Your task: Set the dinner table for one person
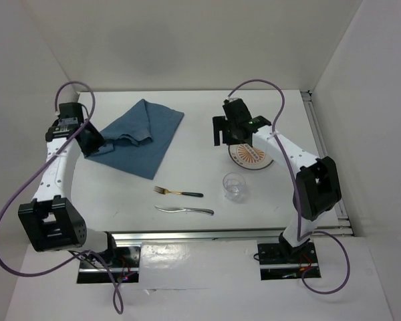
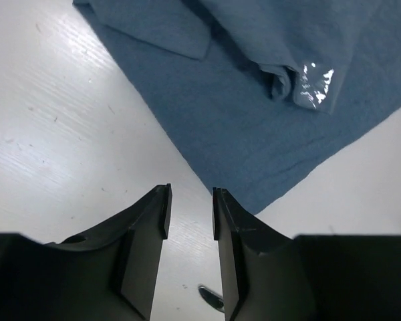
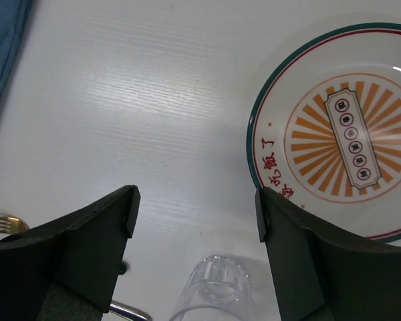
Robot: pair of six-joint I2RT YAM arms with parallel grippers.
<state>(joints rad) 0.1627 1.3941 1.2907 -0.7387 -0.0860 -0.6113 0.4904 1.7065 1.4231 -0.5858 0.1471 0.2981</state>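
The white dinner table (image 1: 200,107) carries a crumpled blue cloth (image 1: 144,137) at the back left. A round plate (image 1: 251,158) with an orange sunburst lies at the right, with a clear glass (image 1: 234,186) in front of it. A gold fork with a dark handle (image 1: 177,192) and a silver utensil (image 1: 184,210) lie near the front middle. My left gripper (image 1: 93,142) hovers by the cloth's left edge, its jaws a little apart around bare table (image 2: 190,194). My right gripper (image 1: 229,136) stands wide open above the plate's left rim (image 3: 267,160), with nothing between its fingers (image 3: 195,200).
Metal rails run along the table's front edge (image 1: 227,234) and right edge (image 1: 324,154). White walls close in the back and sides. In the right wrist view the glass (image 3: 217,287) sits just below the jaws and fork tines (image 3: 3,224) show at the left.
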